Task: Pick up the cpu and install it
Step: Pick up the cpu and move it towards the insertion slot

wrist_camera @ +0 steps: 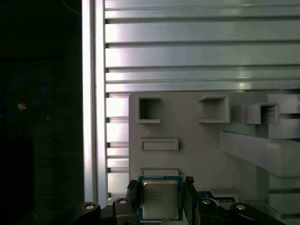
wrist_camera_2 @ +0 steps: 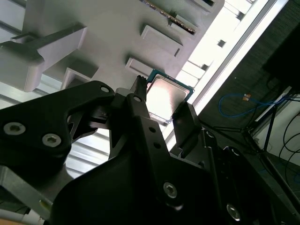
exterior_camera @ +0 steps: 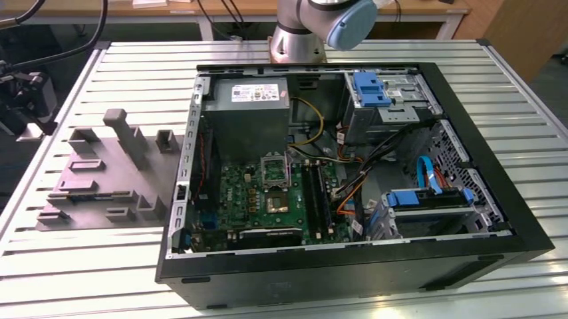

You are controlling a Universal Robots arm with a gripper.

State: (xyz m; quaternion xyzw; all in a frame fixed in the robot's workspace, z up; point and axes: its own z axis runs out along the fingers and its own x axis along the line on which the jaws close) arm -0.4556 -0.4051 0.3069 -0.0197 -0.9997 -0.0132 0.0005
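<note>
In both wrist views the cpu (wrist_camera: 160, 200) (wrist_camera_2: 165, 97), a small square chip with a pale metal top and a thin blue-green rim, sits between my two dark fingers. My gripper (wrist_camera: 161, 197) (wrist_camera_2: 163, 102) is shut on the cpu, one finger against each of two opposite edges. It hangs well up in the air beside the grey moulded tray (wrist_camera: 187, 140) (wrist_camera_2: 108, 33), near the tray's edge by the table rim. In the exterior view the green motherboard (exterior_camera: 257, 199) lies inside the open computer case, with the silver socket frame (exterior_camera: 274, 167) standing on it.
The grey tray (exterior_camera: 98, 179) with upright posts lies on the slatted metal table (exterior_camera: 106, 266), to the exterior view's left of the black case (exterior_camera: 497, 199). Cables, drive cages and a power supply (exterior_camera: 253, 106) crowd the case. The arm's base (exterior_camera: 302, 33) stands behind the case.
</note>
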